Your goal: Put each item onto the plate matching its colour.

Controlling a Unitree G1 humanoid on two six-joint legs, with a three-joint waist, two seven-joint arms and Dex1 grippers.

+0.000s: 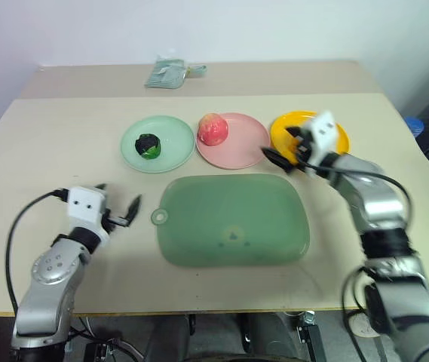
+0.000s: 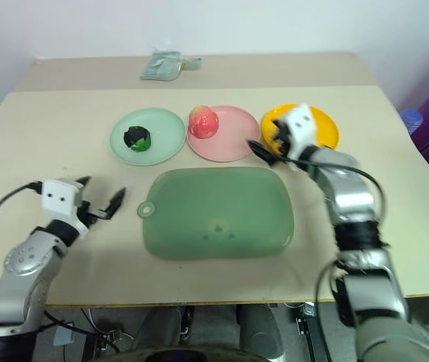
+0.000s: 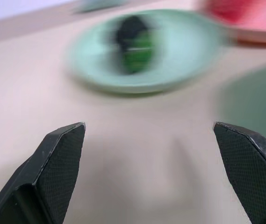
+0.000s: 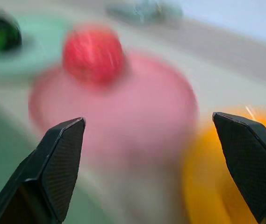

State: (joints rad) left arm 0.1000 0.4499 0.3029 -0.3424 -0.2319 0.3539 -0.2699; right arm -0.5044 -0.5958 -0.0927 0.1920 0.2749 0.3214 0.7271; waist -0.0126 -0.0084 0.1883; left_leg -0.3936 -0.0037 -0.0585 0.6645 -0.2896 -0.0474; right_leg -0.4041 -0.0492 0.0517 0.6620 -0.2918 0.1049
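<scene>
Three round plates stand in a row at the middle of the table. The mint green plate (image 1: 170, 156) carries a dark green-black vegetable (image 1: 148, 145). On the pink plate (image 1: 240, 147) rests a pink-red apple (image 1: 212, 129). My right gripper (image 1: 283, 148) hovers open at the near left edge of the yellow-orange plate (image 1: 338, 136), its wrist covering part of that plate. My left gripper (image 1: 116, 196) stands open low over the table, near and left of the green plate, with nothing between its fingers (image 3: 62, 154).
A large translucent green mat (image 1: 233, 219) with a tab lies in front of the plates. A small greenish packet (image 1: 170, 73) sits near the table's far edge. A blue object (image 1: 414, 124) stands off the table to the right.
</scene>
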